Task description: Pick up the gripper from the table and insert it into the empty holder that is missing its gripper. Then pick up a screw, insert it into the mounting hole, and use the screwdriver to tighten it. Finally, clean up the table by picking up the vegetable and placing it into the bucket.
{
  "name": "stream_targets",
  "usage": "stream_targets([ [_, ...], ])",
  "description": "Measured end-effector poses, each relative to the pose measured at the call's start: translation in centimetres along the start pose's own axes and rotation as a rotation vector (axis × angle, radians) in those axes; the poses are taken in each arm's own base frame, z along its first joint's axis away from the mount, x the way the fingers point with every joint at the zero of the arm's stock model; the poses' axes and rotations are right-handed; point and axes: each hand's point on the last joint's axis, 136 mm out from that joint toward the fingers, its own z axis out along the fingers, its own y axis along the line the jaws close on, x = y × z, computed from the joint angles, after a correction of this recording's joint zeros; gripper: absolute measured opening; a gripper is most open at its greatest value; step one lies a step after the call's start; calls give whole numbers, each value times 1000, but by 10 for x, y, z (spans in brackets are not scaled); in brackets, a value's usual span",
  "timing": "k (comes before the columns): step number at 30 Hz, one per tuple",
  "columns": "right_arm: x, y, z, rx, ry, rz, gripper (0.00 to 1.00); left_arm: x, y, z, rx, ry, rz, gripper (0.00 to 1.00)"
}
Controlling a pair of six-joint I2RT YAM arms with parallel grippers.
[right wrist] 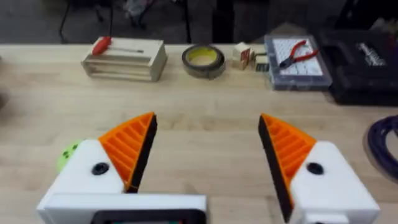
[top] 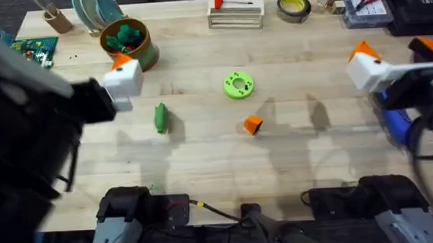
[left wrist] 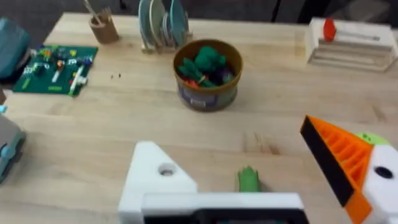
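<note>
The gripper [top: 253, 124] sits mid-bench near the disc [top: 238, 85], looks light, rigid, slick plastic, so pinch its flat sides; both end effectors, left [left wrist: 267, 186] and right [right wrist: 205, 162], are spread, empty.

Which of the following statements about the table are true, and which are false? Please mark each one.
1. The loose orange gripper lies on the table. True.
2. The vegetable is inside the bucket. False: it lies on the table.
3. The left gripper has one bare white holder with no orange wedge. True.
4. The right gripper is shut. False: its fingers stand apart.
</note>
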Motion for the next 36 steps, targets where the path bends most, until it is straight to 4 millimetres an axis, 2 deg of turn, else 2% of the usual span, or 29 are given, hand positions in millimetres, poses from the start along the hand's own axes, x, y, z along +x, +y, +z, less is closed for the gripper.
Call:
stream_targets([
  [5,-11,8,2,-44,182,13,991,-15,-6,10,20,163,17,993],
  [8,-15,15,2,-77,294,27,991,-15,-16,17,70,229,17,993],
  [12,-19,22,0,-116,411,46,991,5,-32,22,153,348,11,993],
  [18,-17,29,5,-154,464,62,991,24,-43,29,208,455,-20,993],
  [27,-16,30,6,-160,471,64,991,77,-48,60,152,739,-174,993],
  [33,-16,30,6,-161,471,64,991,133,-48,73,111,887,-209,991],
  [36,-16,30,6,-160,471,64,991,148,-47,75,102,923,-219,865],
])
